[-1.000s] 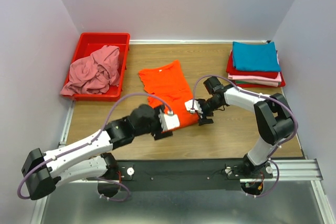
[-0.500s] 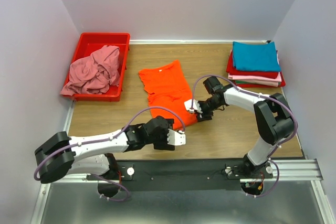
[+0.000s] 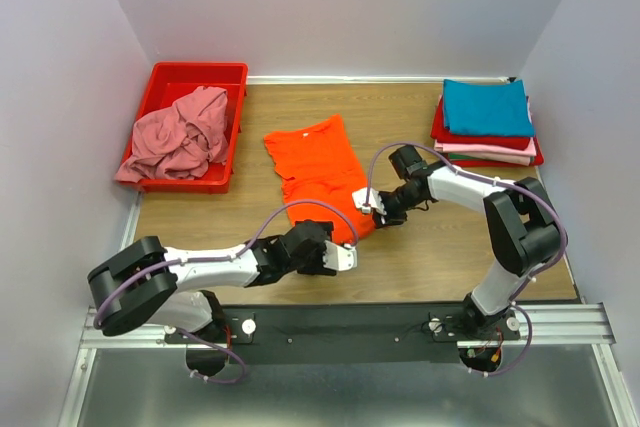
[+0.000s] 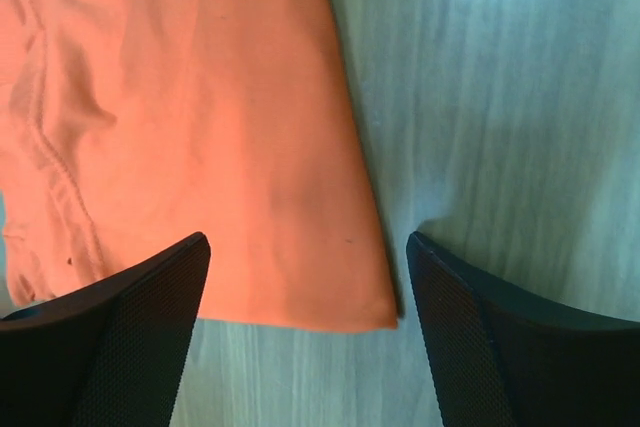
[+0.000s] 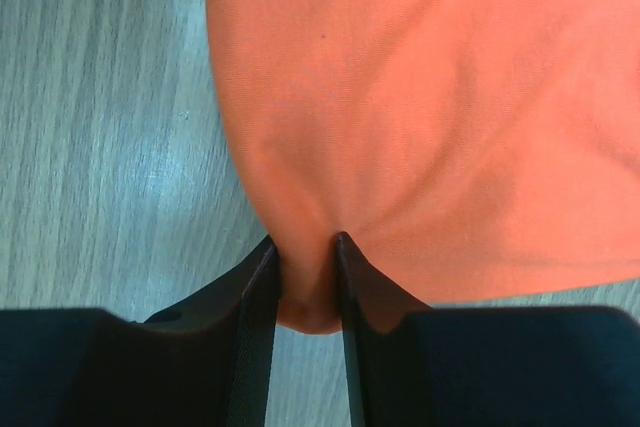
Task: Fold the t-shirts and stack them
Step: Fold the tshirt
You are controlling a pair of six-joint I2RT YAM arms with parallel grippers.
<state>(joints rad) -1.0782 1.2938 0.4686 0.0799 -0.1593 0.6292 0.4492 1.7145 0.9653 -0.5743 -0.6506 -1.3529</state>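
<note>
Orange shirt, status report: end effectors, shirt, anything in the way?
Right end effector pinched on orange shirt edge. Left end effector open, straddling its near corner, no grip. Shirt flat on table. Nothing blocking it in view.

Light was bright and even from above, shadows soft; a pale sheen lay on the wooden surface (image 5: 150,177).
</note>
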